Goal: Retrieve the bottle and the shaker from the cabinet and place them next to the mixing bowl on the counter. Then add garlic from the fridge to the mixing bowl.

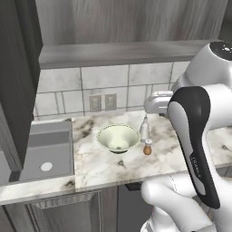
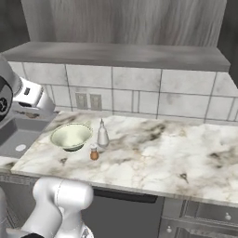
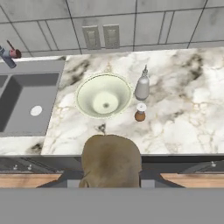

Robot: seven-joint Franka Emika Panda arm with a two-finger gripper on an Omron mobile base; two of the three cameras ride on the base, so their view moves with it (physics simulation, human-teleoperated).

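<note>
I've got the small round tan-brownish garlic bulb (image 3: 111, 161) clamped in the tool (image 3: 111, 186), jaws closed partway around it, and it sits large at the bottom of my hand view, short of the wide shallow cream-green mixing bowl (image 3: 103, 95) and up in the air above the front edge of the white marble desk (image 3: 175, 118).

Next to the bowl, on the side away from the grey sink (image 3: 26, 100), the tall slim white bottle (image 3: 142, 85) stands upright, nozzle pointing straight up, long axis vertical. The small orange-brown shaker (image 3: 140, 112) stands just in front of it, pale cap up, close to the bowl's rim.

The bulb looks light and firm, I'd say, with a papery skin that could slip, and being near-round it has no real long axis; a grip across its widest part suits it. The bowl is open upward and empty as far as I can see. I judge the bulb wants carrying forward over the bowl's centre, wide of the bottle's nozzle.
</note>
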